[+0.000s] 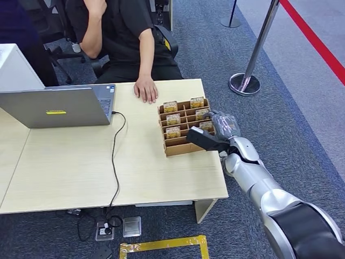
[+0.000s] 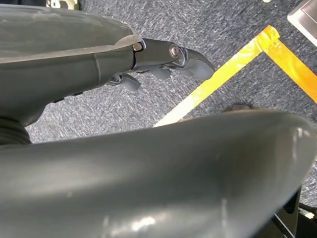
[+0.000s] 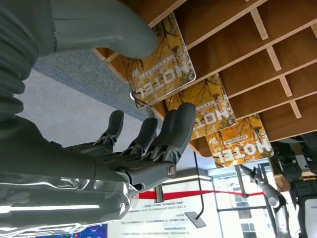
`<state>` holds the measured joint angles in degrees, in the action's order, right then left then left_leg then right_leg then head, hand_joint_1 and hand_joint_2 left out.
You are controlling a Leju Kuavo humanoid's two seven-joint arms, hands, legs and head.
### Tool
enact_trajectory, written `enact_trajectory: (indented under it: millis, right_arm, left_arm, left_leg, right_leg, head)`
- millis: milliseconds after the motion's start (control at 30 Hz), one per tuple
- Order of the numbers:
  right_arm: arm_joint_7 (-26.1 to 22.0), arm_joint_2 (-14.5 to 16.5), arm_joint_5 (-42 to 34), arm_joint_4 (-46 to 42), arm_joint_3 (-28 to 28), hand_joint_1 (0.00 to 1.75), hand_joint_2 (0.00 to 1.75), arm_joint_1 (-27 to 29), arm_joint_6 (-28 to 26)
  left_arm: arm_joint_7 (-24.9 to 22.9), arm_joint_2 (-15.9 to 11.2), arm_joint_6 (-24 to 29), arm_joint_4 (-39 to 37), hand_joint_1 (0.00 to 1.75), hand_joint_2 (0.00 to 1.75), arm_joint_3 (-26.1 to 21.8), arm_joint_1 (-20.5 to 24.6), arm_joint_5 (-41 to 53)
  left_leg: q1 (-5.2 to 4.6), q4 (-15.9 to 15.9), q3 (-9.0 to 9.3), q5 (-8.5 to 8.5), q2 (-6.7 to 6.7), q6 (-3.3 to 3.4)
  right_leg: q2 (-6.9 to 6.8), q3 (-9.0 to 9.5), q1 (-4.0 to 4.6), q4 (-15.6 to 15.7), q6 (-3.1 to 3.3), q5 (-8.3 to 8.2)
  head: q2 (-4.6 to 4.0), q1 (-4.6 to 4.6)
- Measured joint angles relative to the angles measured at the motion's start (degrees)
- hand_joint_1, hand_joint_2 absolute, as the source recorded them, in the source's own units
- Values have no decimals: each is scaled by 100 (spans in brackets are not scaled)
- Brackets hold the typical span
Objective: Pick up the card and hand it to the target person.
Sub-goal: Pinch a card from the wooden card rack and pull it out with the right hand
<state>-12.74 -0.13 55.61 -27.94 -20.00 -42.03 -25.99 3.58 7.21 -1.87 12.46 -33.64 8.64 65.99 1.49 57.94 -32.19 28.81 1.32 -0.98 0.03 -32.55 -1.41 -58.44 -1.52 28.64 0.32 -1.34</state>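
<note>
A wooden divided tray (image 1: 183,148) on the table's right end holds several yellow hotel cards standing in its slots, such as the card (image 1: 173,119) in the left column. My right hand (image 1: 218,132) is at the tray's right side, by the nearest right-column card (image 1: 206,125). In the right wrist view that card (image 3: 160,64) lies between the thumb (image 3: 112,25) and the fingers (image 3: 176,129), which are apart and not gripping it. A person's hand (image 1: 145,89) rests flat on the table's far edge. My left hand (image 2: 164,62) hangs over the carpet, fingers extended, holding nothing.
An open laptop (image 1: 61,105) stands at the table's left, its black cable (image 1: 115,162) trailing over the front edge. The seated person (image 1: 122,38) is behind the table. A stanchion base (image 1: 244,83) stands on the carpet to the right. Yellow tape (image 1: 163,245) marks the floor.
</note>
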Motion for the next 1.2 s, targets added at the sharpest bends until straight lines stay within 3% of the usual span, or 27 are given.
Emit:
enact_trajectory:
  millis: [333, 533, 633, 800, 1200]
  right_arm:
    - [37, 0, 6, 123, 0, 82, 175, -27, 5]
    - [48, 0, 63, 191, 0, 130, 175, -76, 7]
    - [46, 0, 70, 215, 0, 141, 175, -113, 7]
    - [37, -1, 77, 241, 3, 174, 175, -126, 1]
    - [-50, -20, 74, 250, 27, 175, 175, -118, -95]
  left_arm:
    - [7, 0, 8, 0, 0, 0, -2, 0, 0]
    - [38, 0, 50, 0, 0, 0, -2, 1, 1]
    - [75, 0, 58, 0, 0, 0, -2, 1, 1]
    - [233, 2, 136, 0, 0, 0, 1, 0, 1]
    - [430, 2, 307, 0, 0, 0, 4, 1, 26]
  left_leg:
    - [0, 0, 0, 0, 0, 0]
    - [0, 0, 0, 0, 0, 0]
    - [0, 0, 1, 0, 0, 0]
    - [0, 1, 4, 0, -1, 0]
    - [0, 3, 3, -1, -1, 0]
  right_leg:
    - [0, 0, 0, 0, 0, 0]
    - [0, 0, 0, 0, 0, 0]
    - [0, 0, 0, 0, 0, 0]
    - [1, 2, 0, 0, 0, -1]
    - [1, 1, 0, 0, -1, -2]
  head:
    - [0, 1]
    - [0, 1]
    - [0, 0]
    - [-1, -1]
    - [-1, -1]
